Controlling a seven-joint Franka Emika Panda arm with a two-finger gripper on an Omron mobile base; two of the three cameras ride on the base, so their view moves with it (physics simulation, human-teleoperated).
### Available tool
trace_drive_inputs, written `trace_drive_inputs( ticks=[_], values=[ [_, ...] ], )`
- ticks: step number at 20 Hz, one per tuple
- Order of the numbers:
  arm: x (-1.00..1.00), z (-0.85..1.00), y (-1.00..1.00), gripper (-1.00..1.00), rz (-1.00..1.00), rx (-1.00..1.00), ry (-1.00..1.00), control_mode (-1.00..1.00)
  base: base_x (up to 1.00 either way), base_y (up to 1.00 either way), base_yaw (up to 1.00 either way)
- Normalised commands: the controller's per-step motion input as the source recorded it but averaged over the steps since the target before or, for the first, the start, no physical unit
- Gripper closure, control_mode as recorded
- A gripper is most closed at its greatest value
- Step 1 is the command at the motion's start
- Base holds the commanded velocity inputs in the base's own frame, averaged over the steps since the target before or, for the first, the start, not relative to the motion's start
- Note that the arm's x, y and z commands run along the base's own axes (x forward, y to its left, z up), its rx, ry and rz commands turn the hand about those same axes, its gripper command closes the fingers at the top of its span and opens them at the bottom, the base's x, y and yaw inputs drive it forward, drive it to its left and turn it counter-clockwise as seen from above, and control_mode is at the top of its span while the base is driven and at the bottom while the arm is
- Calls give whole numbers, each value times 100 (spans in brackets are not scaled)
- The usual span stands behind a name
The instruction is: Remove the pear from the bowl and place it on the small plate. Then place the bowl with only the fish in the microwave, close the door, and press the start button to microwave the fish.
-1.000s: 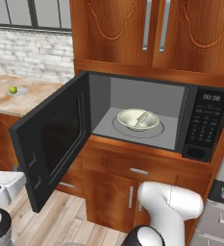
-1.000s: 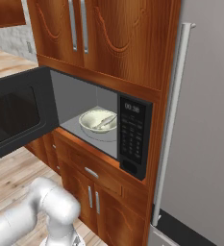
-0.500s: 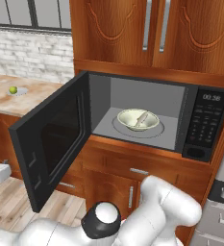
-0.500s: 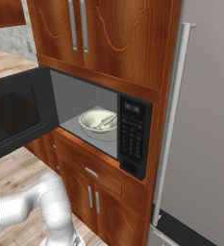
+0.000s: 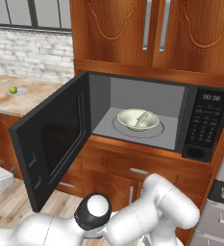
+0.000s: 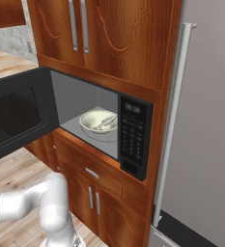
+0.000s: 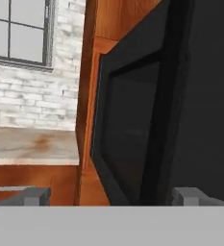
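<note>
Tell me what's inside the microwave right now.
Inside the microwave, the bowl sits on the round turntable, with the fish lying in it. The door stands open. The bowl's near wall hides part of its floor.

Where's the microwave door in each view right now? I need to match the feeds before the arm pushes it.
Left base view: door swung open, left of centre, inner face toward the camera.
Right base view: door at the left edge, open.
Hand view: door close up, from centre to the right edge.
Shared landmark: the wooden cabinet above.
</note>
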Motion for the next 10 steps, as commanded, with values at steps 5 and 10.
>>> trace_drive_inputs(
  ticks=[5,10],
  values=[
    [-20,0,-100,-100,-12,15,-2,-100,0,0,0],
    [0,0,-100,-100,-3,22,1,-100,0,0,0]
  ],
)
